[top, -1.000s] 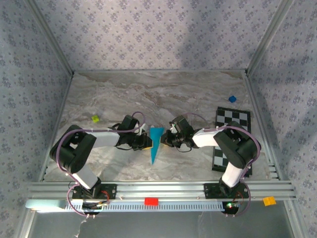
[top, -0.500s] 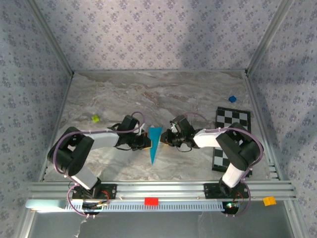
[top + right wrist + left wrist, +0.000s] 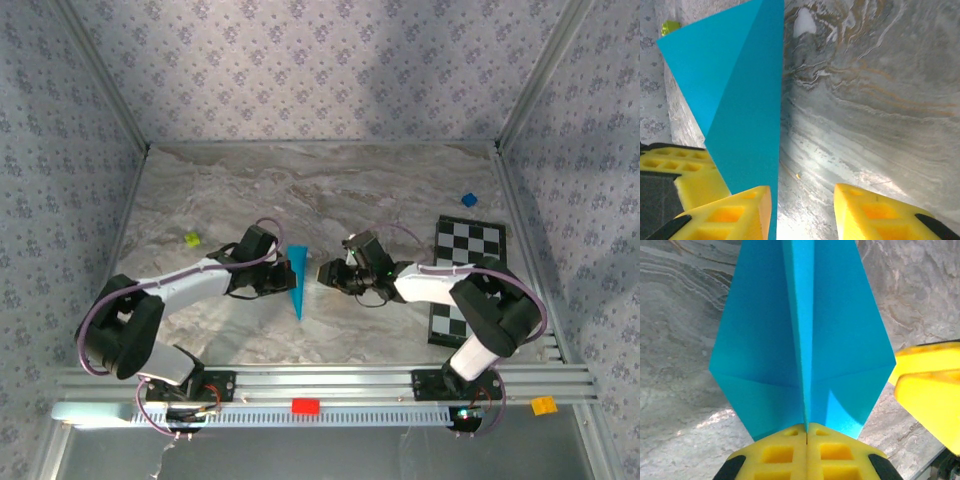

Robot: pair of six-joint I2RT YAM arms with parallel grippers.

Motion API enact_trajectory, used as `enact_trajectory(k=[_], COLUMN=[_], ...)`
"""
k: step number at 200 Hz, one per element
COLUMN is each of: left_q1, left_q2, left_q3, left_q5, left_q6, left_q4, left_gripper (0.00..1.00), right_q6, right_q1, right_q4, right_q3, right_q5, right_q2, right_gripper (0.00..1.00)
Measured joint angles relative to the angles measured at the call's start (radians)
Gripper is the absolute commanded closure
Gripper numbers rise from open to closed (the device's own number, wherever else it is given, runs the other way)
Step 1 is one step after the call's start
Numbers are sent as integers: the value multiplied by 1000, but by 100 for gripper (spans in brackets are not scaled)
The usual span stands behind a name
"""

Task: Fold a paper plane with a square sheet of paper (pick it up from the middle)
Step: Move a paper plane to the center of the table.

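Starting from above, the plane (image 3: 296, 281) is seen at the middle of the desk (image 3: 400, 190) with its tip turned toward the arm bases. The left end effector (image 3: 283, 285) is set against its left side, and the right end effector (image 3: 326, 272) is just beside it on the right, apart from it. A checkered board (image 3: 468, 270) lies at the right, with a blue cube (image 3: 468, 199) beyond it. At the left wrist, the fingers (image 3: 785, 455) are pressed shut on the plane's centre fold, the wings spread to either side. At the right wrist, the fingers (image 3: 880, 212) are held apart with bare desk between them; nothing is gripped, and the plane stands close by one finger.
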Motion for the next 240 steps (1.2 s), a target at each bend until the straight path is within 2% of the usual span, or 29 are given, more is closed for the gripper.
enact_trajectory(k=[125, 240], left_q1=[-16, -19], left_q2=[0, -1], left_q3=[4, 4], left_q5=[-40, -60], left_q6=[7, 6], left_q4=[-36, -36], left_gripper=[100, 100], right_q6=[7, 10], right_q1=[51, 53], right_q4=[-2, -59], right_q3=[72, 94], right_q5=[12, 50], right_q2=[43, 45], right_gripper=[60, 61])
